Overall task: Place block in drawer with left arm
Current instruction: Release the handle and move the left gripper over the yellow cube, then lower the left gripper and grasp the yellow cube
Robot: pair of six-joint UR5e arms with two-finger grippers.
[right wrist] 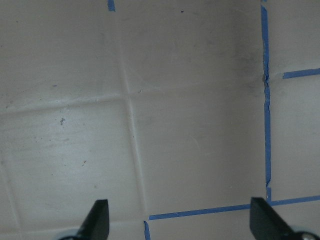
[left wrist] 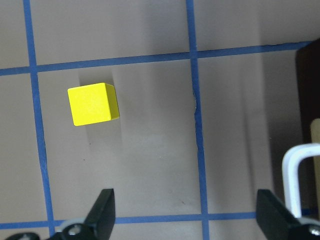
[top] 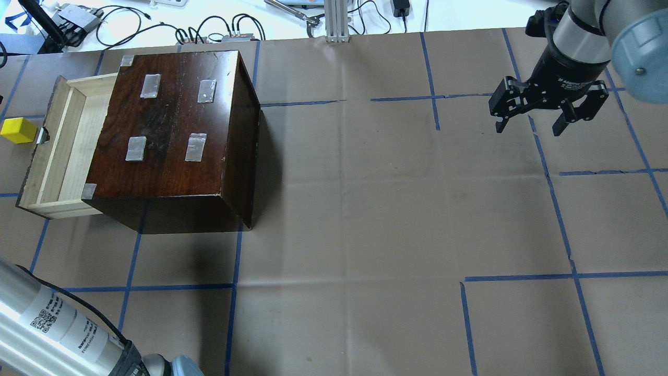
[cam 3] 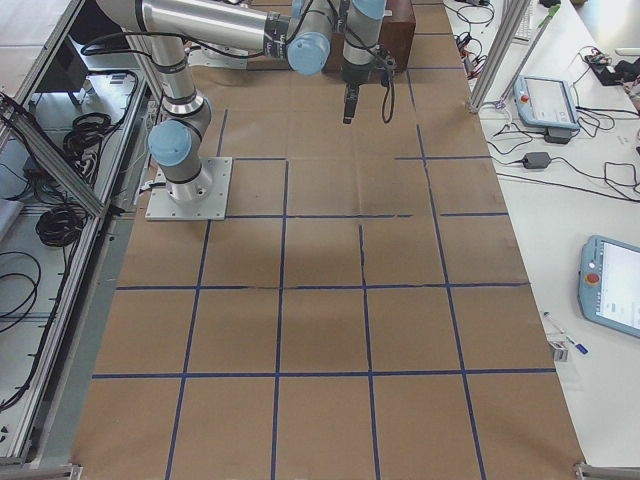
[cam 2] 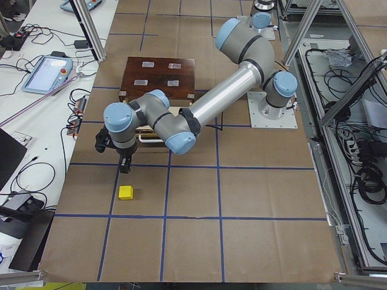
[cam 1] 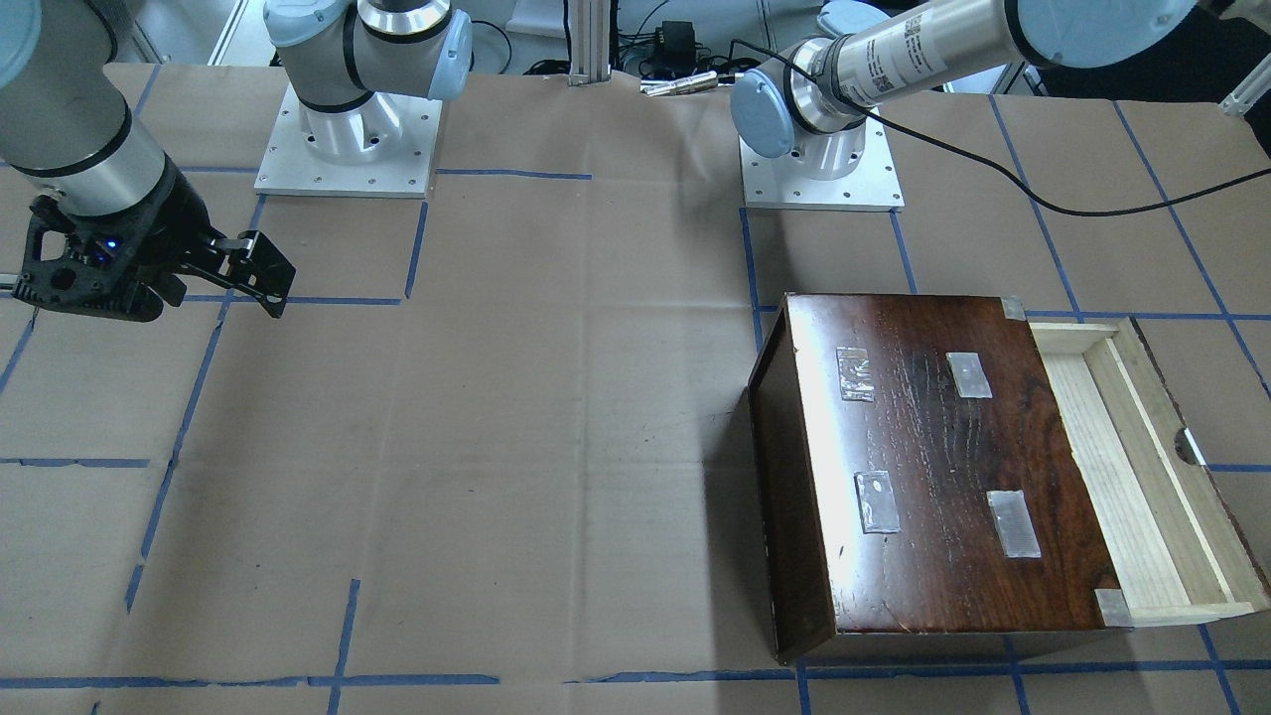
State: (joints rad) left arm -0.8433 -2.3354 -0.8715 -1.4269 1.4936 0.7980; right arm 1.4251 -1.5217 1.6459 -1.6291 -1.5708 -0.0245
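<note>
The yellow block (top: pixel 18 130) lies on the paper-covered table just outside the drawer's notched front board; it also shows in the exterior left view (cam 2: pixel 126 193) and the left wrist view (left wrist: pixel 94 104). The pale wood drawer (top: pixel 70 151) stands pulled out of the dark box (top: pixel 172 130) and looks empty (cam 1: pixel 1102 467). My left gripper (left wrist: pixel 187 222) is open and empty, hovering above the table with the block ahead of it and off to its left finger's side (cam 2: pixel 121 163). My right gripper (top: pixel 529 125) is open and empty, far from the box.
A white loop (left wrist: pixel 295 175) at the drawer's front shows at the right edge of the left wrist view. Blue tape lines grid the brown paper. Cables and devices lie along the table's far edge (top: pixel 209 31). The right gripper also shows in the front-facing view (cam 1: pixel 248 278).
</note>
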